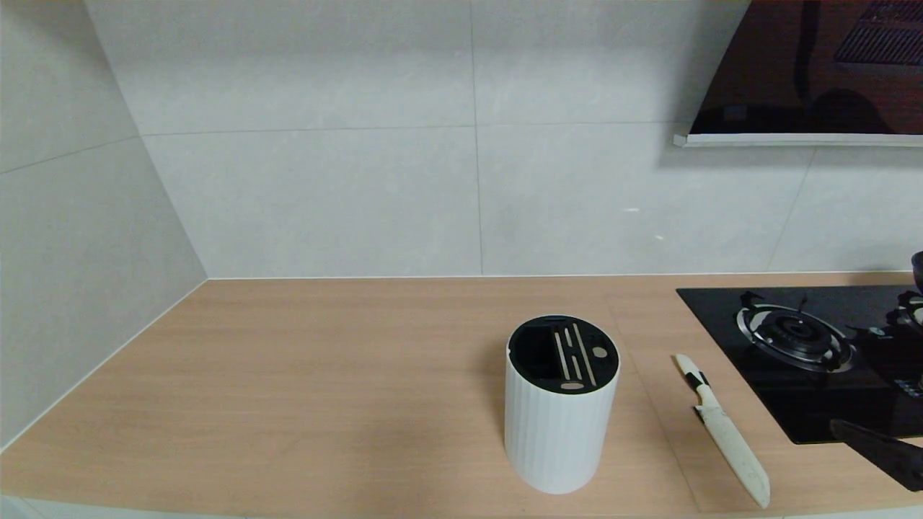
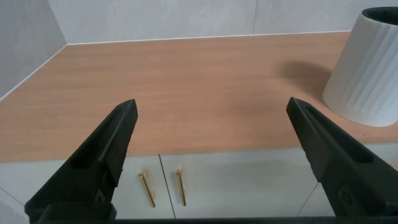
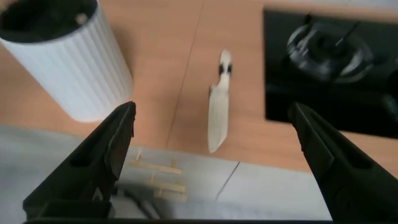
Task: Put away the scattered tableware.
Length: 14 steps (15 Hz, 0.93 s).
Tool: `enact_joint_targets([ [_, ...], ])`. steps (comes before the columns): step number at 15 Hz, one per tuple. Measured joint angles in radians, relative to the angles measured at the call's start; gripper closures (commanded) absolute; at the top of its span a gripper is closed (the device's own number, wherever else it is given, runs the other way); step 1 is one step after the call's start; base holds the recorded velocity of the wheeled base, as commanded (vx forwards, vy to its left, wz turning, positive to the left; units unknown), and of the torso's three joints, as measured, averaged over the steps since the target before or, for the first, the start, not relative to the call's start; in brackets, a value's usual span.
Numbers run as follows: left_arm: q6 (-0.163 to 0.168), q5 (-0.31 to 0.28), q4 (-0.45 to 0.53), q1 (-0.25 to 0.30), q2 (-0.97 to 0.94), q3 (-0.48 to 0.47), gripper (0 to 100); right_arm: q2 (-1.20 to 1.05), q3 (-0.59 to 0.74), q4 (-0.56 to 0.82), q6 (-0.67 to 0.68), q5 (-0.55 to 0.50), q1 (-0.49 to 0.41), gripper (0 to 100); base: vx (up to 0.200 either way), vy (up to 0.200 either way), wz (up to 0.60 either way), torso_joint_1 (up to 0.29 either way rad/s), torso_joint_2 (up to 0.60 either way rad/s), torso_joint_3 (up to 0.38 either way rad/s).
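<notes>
No text, label, brand, number or sign could be read. The white ribbed holder (image 1: 555, 432) and the pale knife (image 1: 728, 440) to its right were seen without any print. A few small pale marks were noticed on the black cooktop (image 1: 800, 389), at its right side, but they were too small to be read.

Knife (image 1: 721, 429) lies between holder (image 1: 562, 418) and stove (image 1: 786, 404).

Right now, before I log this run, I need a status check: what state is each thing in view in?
White ribbed cylindrical knife holder: upright, slots empty.
White-bladed kitchen knife: lying flat on the wooden counter, ungrasped.
Black glass gas hob: no flame visible.
Left fingers: open, empty.
Right fingers: open, empty.
</notes>
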Motion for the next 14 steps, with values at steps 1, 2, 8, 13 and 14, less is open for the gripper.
enact_joint_targets([
  [1,0.0,0.0,0.0,0.0,0.0,0.0,0,0.075,-0.009,-0.043,0.0,-0.002,0.006,0,0.0,0.0,0.0,0.0,0.0,0.0],
  [2,0.001,0.0,0.0,0.0,0.0,0.0,0,0.147,-0.015,-0.084,0.001,-0.006,0.01,0,0.0,0.0,0.0,0.0,0.0,0.0],
  [8,0.0,0.0,0.0,0.0,0.0,0.0,0,0.583,-0.057,-0.403,0.0,-0.043,0.01,0,0.0,0.0,0.0,0.0,0.0,0.0],
  [13,0.0,0.0,0.0,-0.001,0.0,0.0,0,0.842,-0.079,-0.551,-0.001,-0.061,0.0,0,0.0,0.0,0.0,0.0,0.0,0.0],
  [14,0.0,0.0,0.0,-0.001,0.0,0.0,0,0.874,-0.085,-0.557,-0.001,-0.062,-0.001,0,0.0,0.0,0.0,0.0,0.0,0.0],
])
